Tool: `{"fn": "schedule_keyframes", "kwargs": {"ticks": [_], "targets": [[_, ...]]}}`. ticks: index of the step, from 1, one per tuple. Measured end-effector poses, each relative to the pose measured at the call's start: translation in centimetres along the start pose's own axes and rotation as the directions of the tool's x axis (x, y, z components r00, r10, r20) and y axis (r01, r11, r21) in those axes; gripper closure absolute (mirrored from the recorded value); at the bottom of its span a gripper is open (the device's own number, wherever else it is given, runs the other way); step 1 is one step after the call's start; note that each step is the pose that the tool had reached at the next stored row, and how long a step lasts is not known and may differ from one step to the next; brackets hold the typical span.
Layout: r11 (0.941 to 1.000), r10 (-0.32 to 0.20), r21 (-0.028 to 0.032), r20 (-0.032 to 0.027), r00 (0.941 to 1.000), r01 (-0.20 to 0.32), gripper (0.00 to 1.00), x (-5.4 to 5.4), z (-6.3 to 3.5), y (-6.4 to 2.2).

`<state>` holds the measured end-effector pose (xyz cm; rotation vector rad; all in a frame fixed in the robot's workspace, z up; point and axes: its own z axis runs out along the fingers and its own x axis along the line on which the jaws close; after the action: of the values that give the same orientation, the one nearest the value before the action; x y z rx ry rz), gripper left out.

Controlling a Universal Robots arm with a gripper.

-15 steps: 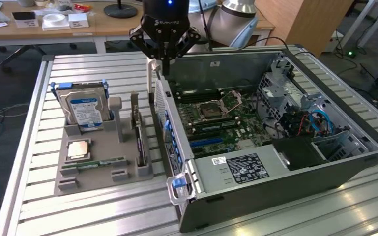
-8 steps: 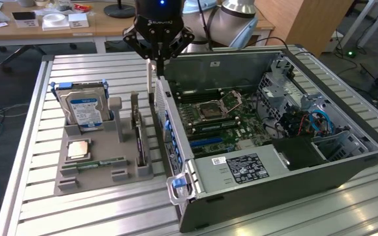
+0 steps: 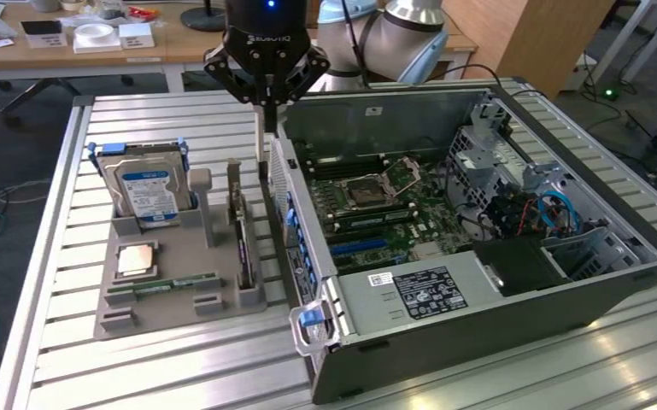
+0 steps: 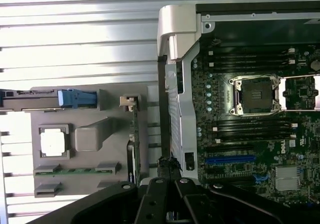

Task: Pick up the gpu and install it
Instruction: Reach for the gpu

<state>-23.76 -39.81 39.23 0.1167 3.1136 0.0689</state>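
Slatted metal table (image 3: 134, 367), gpu parked in its tray, your gripper closed beside it.

On the table you have a grey tray (image 3: 157, 312) at the exterior view's left and an open computer case (image 3: 601, 290) at its right, with the motherboard (image 3: 374, 205) exposed. The gpu (image 3: 240, 235) stands on edge in a slot along the tray side nearest the case; from the wrist camera you see it edge-on (image 4: 133, 134). Your gripper (image 3: 266, 154) hangs above the strip between tray and case, fingers pressed together and pointing down, near the gpu but apart from it (image 4: 165, 164). Also in the tray are an upright hard drive (image 3: 149, 192), a processor chip (image 3: 137, 259) lying flat, and a memory stick (image 3: 174, 282).
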Motion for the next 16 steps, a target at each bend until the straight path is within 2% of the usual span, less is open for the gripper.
{"fn": "schedule_keyframes", "kwargs": {"ticks": [16], "targets": [[1.0000, 0.000, 0.0000, 0.0000, 1.0000, 0.000, 0.89, 1.2, -0.03, -0.08]]}}
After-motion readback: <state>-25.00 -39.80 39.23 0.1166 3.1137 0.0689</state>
